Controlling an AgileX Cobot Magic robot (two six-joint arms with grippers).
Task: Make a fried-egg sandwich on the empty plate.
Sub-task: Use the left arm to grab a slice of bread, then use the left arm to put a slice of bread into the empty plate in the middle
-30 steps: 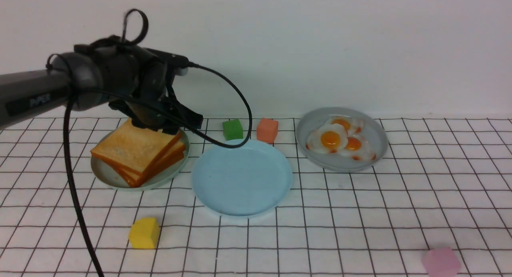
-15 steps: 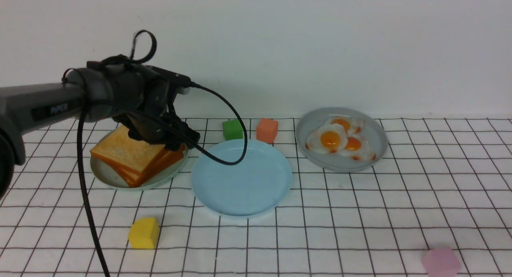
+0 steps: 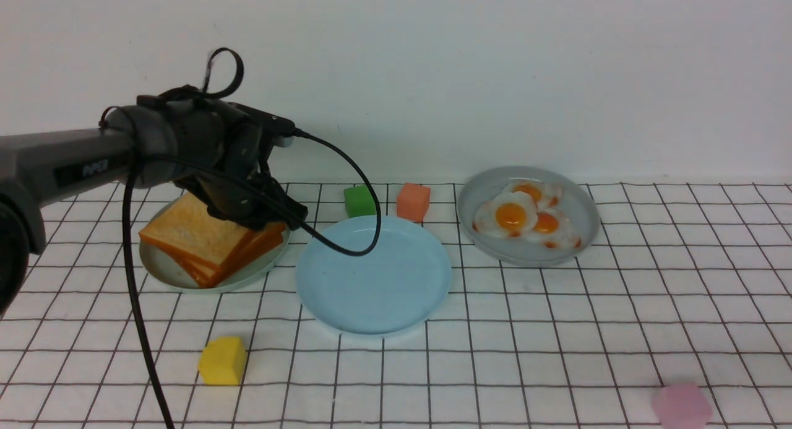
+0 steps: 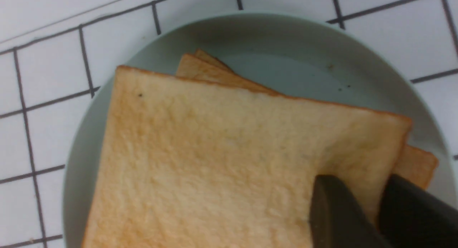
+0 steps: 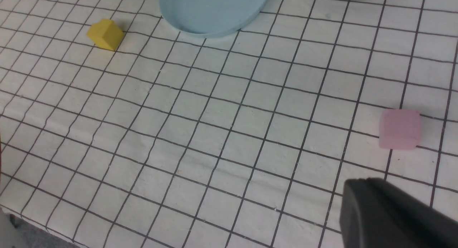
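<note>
Though barely begun, sits at the opening step: no fried-egg sandwich anywhere, and nothing at all on the sky-blue plate (image 3: 374, 274) at the centre of the front view. At lower right of the left wrist view, left tool (image 4: 361, 190) nearly pressed together, pinching a corner of the top toast slice (image 4: 232, 162), one finger on the upper face, the other past the crust. No lift to be seen; apparently resting on the toast stack (image 3: 210, 240), itself on the pale grey-green plate (image 3: 161, 271) at left centre of the front view. Left to do, judging from that: carry this slice to the sky-blue plate, lay on one of the fried eggs (image 3: 513, 217) from the grey plate (image 3: 585, 228) at right centre, then cap with a second slice. Hard to read: fingers and right-hand corner of the stack masked by wrist and cable in the front view, so no confirming the grip from there. Hard to count the lower slices too, with only crust edges peeping out. Of the right tool (image 5: 390, 215), only a dark slab, cut off at the lower right of its own view; pressed together, nothing visible in it, and absent from the front view.
</note>
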